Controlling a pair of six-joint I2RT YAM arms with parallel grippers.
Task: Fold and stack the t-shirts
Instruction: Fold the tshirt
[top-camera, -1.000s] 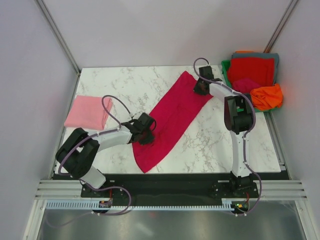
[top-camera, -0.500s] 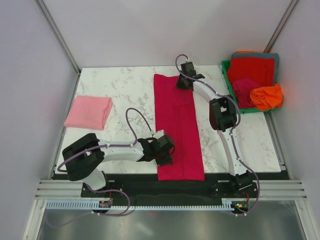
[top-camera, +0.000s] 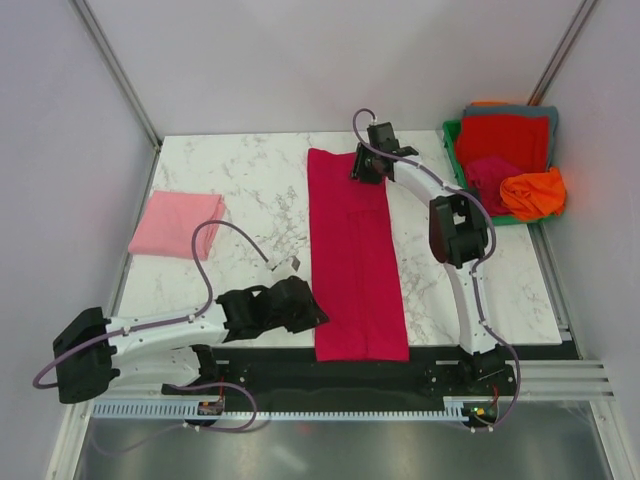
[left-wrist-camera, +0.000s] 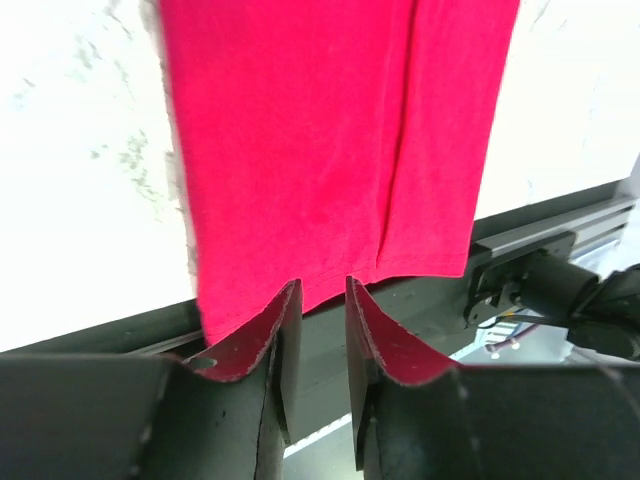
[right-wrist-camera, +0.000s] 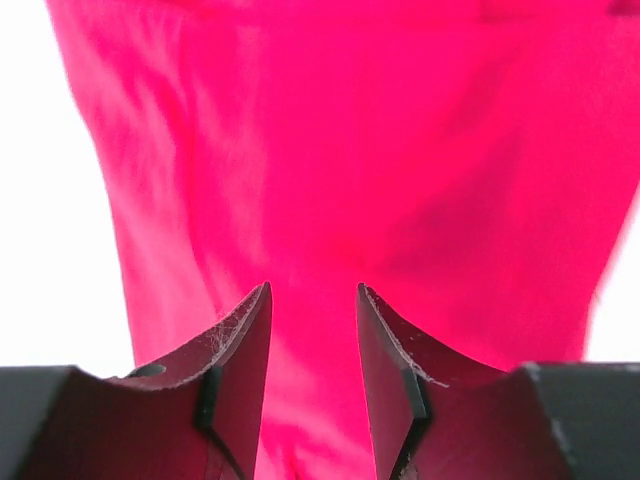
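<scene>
A deep crimson t-shirt (top-camera: 355, 250), folded into a long strip, lies flat down the middle of the table, its near end hanging over the front edge. My left gripper (top-camera: 308, 310) is low beside the strip's near left edge, jaws a little apart and empty; in the left wrist view (left-wrist-camera: 320, 292) the shirt (left-wrist-camera: 330, 130) lies just ahead of it. My right gripper (top-camera: 365, 168) is at the strip's far right corner, open, with the cloth (right-wrist-camera: 330, 150) right under its fingers (right-wrist-camera: 240, 340). A light pink folded shirt (top-camera: 176, 224) lies at the left.
A green bin (top-camera: 452, 135) at the back right holds red (top-camera: 503, 140), grey, magenta (top-camera: 490, 172) and orange (top-camera: 533, 192) shirts. The table's black front rail (top-camera: 260, 362) runs just below my left gripper. Walls close in on both sides.
The shirt swung from a diagonal to straight down the table. Since then my left gripper has come off its near end and drawn back left. My right gripper stays at the far end.
</scene>
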